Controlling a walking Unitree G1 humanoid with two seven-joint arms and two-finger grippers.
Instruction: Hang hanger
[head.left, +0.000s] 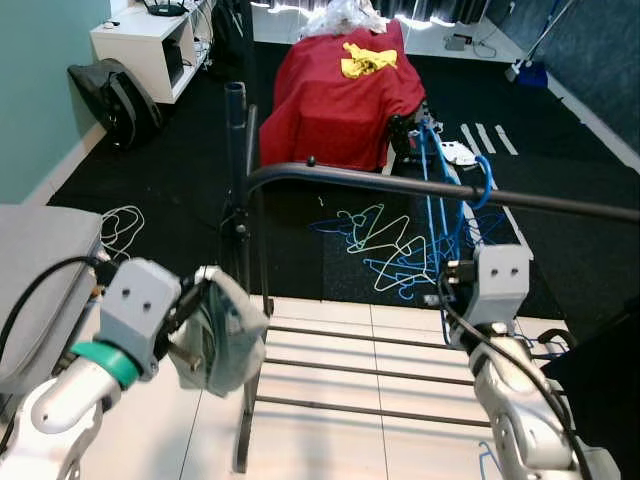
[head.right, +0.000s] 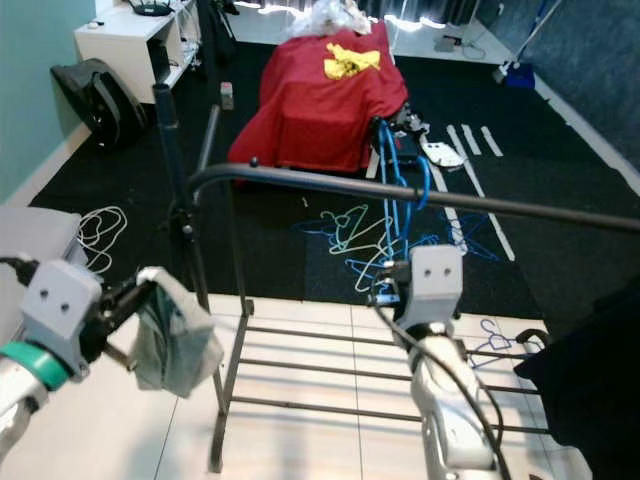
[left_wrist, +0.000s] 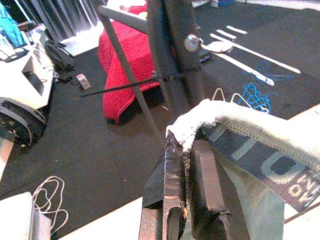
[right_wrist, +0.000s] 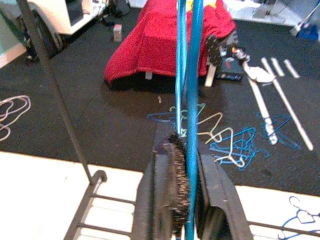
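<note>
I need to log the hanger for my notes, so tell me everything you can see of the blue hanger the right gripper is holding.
The blue hanger is thin, glossy, probably plastic. Its hook curls over the dark rail of the clothes rack, and its blue bars run down from there to the right gripper, whose jaws are shut on them. It carries no garment and hangs roughly upright.

Partial pale letters, seemingly "OU" over "IN", on grey garment's waistband (left_wrist: 280, 162), otherwise nothing legible
</note>
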